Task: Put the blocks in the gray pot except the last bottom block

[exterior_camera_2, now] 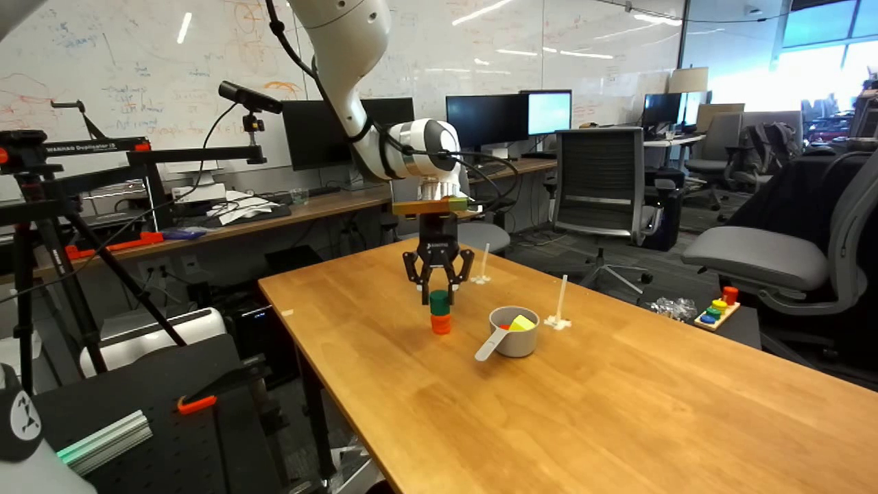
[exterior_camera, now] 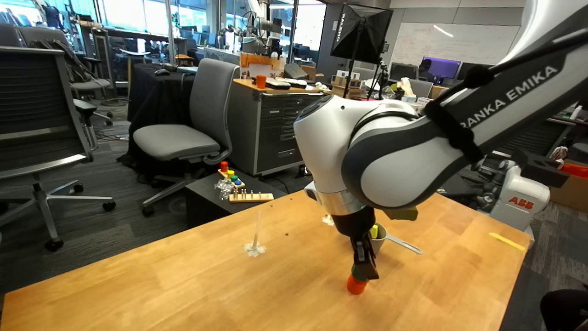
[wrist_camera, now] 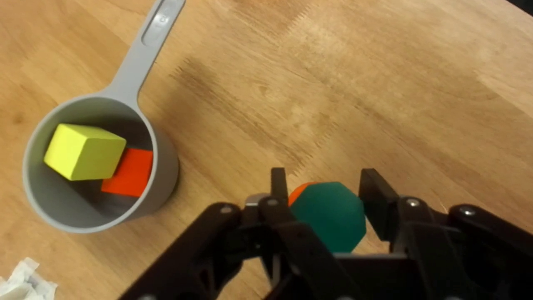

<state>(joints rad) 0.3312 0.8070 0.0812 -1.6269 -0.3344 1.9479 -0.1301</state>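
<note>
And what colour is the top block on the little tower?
Dark green; the top block shows best in the wrist view.

Whiteboard [exterior_camera_2: 473, 58], monitors [exterior_camera_2: 487, 122] and ABB robot [exterior_camera: 521, 200] mark a robotics lab.

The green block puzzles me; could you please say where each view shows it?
In an exterior view: green block low, right of centre, partly hidden.
In an exterior view: green block just below centre, atop the orange-red block.
Wrist view: green block lower half, right of centre, framed by the gripper.
Shared landmark: gray pot, in all three.
</note>
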